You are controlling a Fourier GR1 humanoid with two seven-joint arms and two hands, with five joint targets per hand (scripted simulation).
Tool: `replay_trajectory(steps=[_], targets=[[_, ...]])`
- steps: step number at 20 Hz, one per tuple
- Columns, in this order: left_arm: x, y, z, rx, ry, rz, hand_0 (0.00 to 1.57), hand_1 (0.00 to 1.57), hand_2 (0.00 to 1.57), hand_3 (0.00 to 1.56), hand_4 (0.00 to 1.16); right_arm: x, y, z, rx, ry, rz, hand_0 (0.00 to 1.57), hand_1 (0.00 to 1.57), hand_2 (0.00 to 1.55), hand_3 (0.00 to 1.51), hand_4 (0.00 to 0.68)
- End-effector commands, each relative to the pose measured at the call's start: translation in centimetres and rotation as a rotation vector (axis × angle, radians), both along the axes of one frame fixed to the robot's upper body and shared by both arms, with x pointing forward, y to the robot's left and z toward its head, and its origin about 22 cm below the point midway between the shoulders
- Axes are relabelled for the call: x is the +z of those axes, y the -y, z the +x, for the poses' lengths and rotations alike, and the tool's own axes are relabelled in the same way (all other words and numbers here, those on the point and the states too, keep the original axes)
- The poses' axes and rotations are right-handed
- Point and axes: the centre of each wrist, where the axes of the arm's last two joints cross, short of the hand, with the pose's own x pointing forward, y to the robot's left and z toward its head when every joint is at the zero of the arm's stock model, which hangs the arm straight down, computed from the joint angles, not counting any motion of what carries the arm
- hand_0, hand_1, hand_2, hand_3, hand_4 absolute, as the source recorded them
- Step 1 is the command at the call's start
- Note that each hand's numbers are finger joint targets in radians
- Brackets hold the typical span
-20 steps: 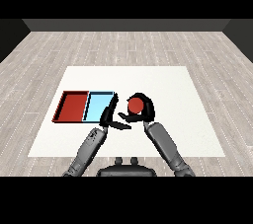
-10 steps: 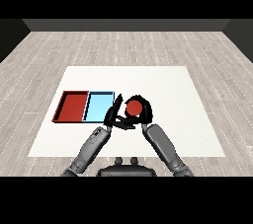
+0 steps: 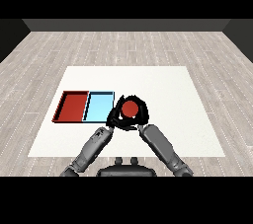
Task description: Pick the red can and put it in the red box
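The red can (image 3: pixel 130 108) is held above the white table (image 3: pixel 173 90), just right of the light blue tray (image 3: pixel 98 107). My right hand (image 3: pixel 144 115) is curled round it, and only the can's red top shows between the black fingers. The red tray (image 3: pixel 73 106) lies left of the light blue one, with nothing in it. My left hand (image 3: pixel 113 118) hangs with relaxed fingers beside the blue tray's near right corner, close against the right hand and partly merged with it in the head view.
Both trays lie side by side on the left half of the table. Grey plank floor surrounds the table. My two forearms come in from the bottom and converge near the table's middle.
My right hand has carried the red can leftward and a little nearer, up to the blue tray's right edge. The left hand has moved rightward, in toward the right hand.
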Motion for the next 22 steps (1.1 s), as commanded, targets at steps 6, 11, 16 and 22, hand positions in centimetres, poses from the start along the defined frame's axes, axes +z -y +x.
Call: replay_trajectory(steps=[6,11,16,22], targets=[[0.5,0.9,0.7,0.044,0.001,-0.028,0.0,0.0,0.0,0.0,0.0,-1.8,0.3,0.5,-0.009,0.003,-0.026,1.5,1.5,1.46,1.4,0.638],[1.0,1.4,0.4,0.211,-0.051,-0.028,1.57,1.57,1.57,1.52,1.13,0.3,-1.0,0.9,0.005,0.002,-0.015,1.53,1.53,1.46,1.39,0.652],[-0.5,1.1,-0.7,0.205,-0.076,-0.013,1.57,1.57,1.56,1.48,1.12,0.8,-0.9,1.9,0.021,-0.018,-0.023,1.49,1.49,1.44,1.39,0.651],[0.7,2.9,0.0,0.252,-0.007,-0.015,1.57,1.57,1.56,1.48,1.14,1.0,-1.5,-0.8,0.006,-0.017,0.002,1.49,1.49,1.44,1.39,0.642]])
